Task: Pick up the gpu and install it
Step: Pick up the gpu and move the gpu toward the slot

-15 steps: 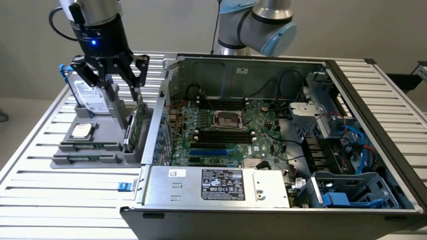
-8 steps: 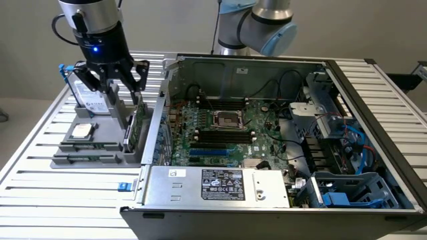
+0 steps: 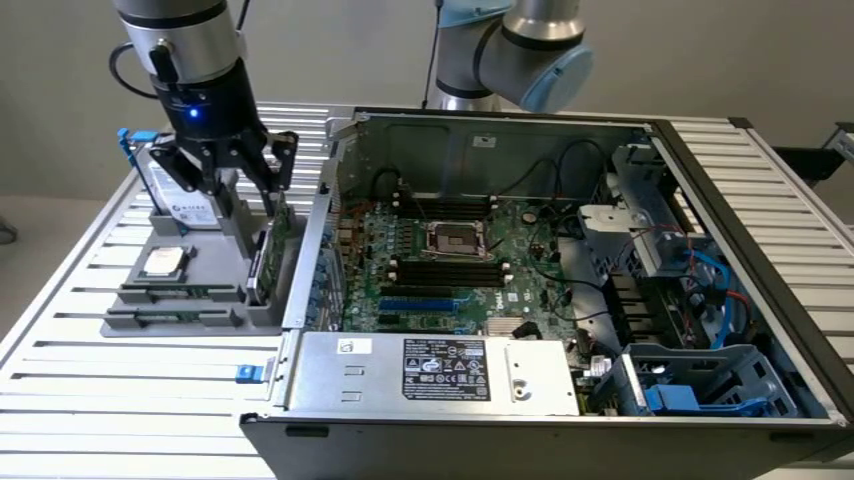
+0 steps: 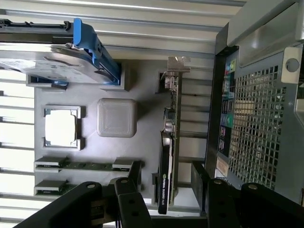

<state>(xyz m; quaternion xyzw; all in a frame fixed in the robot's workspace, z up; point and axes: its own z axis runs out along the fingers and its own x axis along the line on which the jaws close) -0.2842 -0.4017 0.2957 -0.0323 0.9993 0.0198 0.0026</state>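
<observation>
Gpu (image 4: 170,123) upright between fingers (image 4: 135,176) of wide-open hand (image 4: 166,165)

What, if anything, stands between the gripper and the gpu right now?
Nothing visible does. The open gripper hangs over the gpu, which stands on edge in the gray holder, with a finger to each side of it.

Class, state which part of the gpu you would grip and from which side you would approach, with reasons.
Grip the gpu by its long upper edge, pinching its two flat faces, coming straight down from above. It stands on edge in a slot of the grey holder, close beside the case, so that edge is the most exposed.
</observation>
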